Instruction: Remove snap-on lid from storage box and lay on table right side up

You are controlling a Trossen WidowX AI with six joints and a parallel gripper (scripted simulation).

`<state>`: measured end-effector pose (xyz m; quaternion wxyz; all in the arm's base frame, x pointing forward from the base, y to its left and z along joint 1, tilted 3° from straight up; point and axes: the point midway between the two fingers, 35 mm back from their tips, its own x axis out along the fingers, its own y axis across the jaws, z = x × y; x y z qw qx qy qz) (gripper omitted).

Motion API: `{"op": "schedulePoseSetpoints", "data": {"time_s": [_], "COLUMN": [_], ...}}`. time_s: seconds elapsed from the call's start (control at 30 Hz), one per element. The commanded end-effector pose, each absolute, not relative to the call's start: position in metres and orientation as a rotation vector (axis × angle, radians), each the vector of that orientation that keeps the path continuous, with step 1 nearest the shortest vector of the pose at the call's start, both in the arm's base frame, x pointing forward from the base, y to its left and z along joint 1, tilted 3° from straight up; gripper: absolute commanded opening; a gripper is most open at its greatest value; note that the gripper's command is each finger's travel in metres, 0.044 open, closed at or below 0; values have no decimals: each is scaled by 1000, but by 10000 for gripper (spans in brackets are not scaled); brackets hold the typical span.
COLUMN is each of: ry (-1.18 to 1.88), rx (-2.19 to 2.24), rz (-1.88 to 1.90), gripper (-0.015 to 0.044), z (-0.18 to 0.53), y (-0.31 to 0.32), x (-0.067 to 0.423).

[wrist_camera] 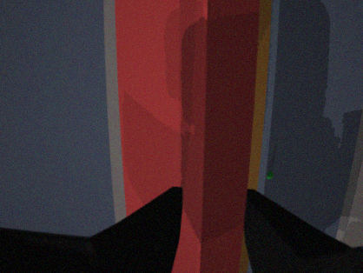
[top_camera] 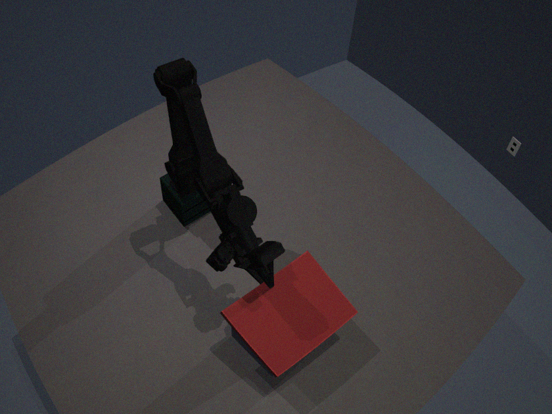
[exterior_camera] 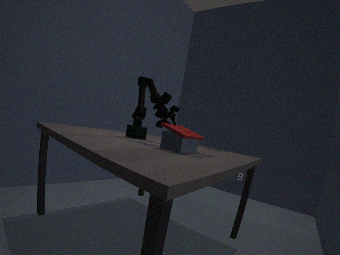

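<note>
Well in from the table's (exterior_camera: 90,153) right edge, the jaws of the black gripper (top_camera: 267,279) pinch the red lid's (top_camera: 294,311) arm-side rim, tilting that side up off the grey storage box (exterior_camera: 178,145) beneath.

Arm reaches forward and down from its base, elbow high, wrist pitched steeply down. End effector (top_camera: 267,281) points forward and down at a slant, fingers clamped on the near edge of the red lid (top_camera: 294,311), one finger on either face. Lid's gripped edge is raised, far edge lower.
</note>
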<state>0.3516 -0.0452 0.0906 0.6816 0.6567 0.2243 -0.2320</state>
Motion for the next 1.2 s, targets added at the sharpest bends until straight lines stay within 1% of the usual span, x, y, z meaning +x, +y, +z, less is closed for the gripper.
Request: {"op": "schedulePoseSetpoints", "data": {"time_s": [0.0, 1.17], "ry": [488, 486], "rx": [1477, 1477], "rz": [-514, -513], "gripper": [0, 0], "z": [101, 149], "y": [-46, -44], "x": [356, 379]}}
